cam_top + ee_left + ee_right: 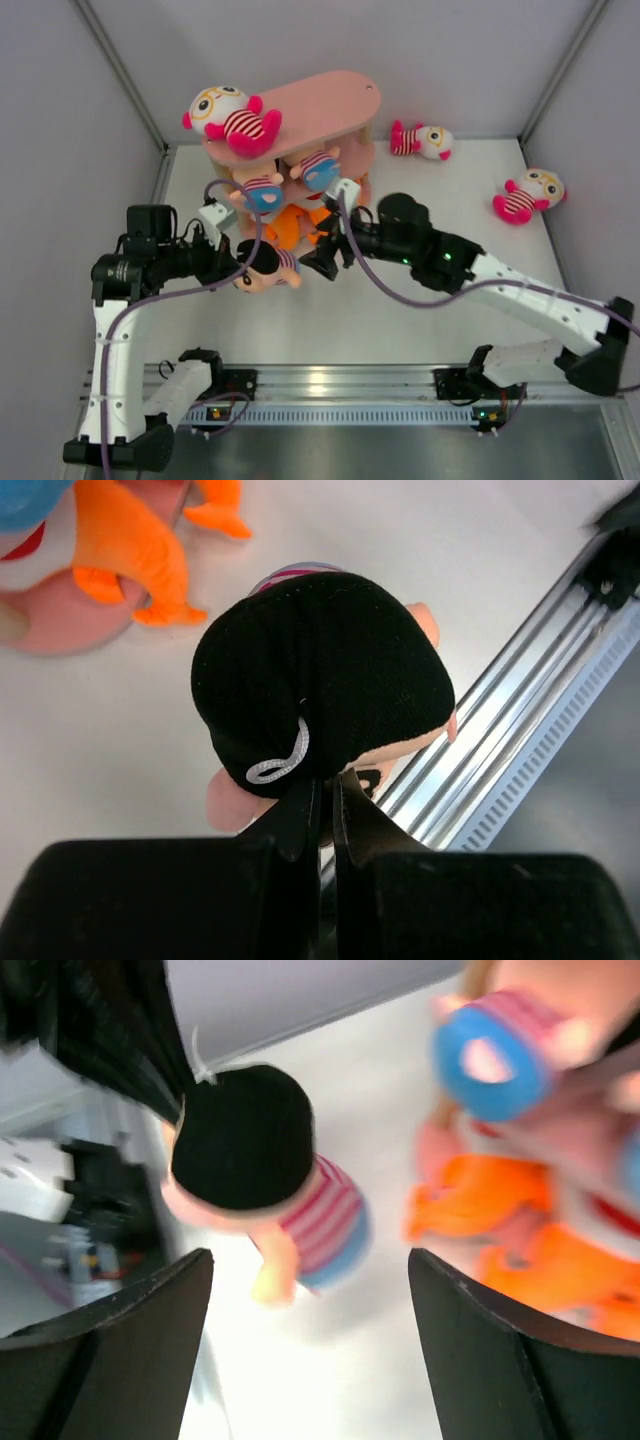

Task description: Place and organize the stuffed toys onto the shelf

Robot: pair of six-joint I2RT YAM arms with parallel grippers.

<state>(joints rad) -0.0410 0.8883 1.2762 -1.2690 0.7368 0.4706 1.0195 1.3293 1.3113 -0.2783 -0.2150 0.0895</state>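
Two arms meet just in front of the pink three-tier shelf (pixel 330 95), as I see them from the overhead and wrist cameras. The left gripper (pixel 322 785) has its jaws pinched almost together on the back of the head of a black-haired peach doll (pixel 262 268), right beside a white cord loop (pixel 280 765). This doll hangs clear of the table (pixel 400 335). The right gripper (pixel 322 262) sits just right of the doll, its jaws spread wide and holding nothing, with the doll's striped torso and blue pants facing it. On the shelf, the top tier carries one goggled doll (pixel 228 118) at its left end. The middle tier holds two blue-pants dolls (pixel 262 192) side by side, and an orange fish (pixel 295 222) lies beneath them. Two more goggled dolls lie on the table well right of the shelf: a back doll (pixel 420 140) near the rear wall and a side doll (pixel 528 195) near the right wall.
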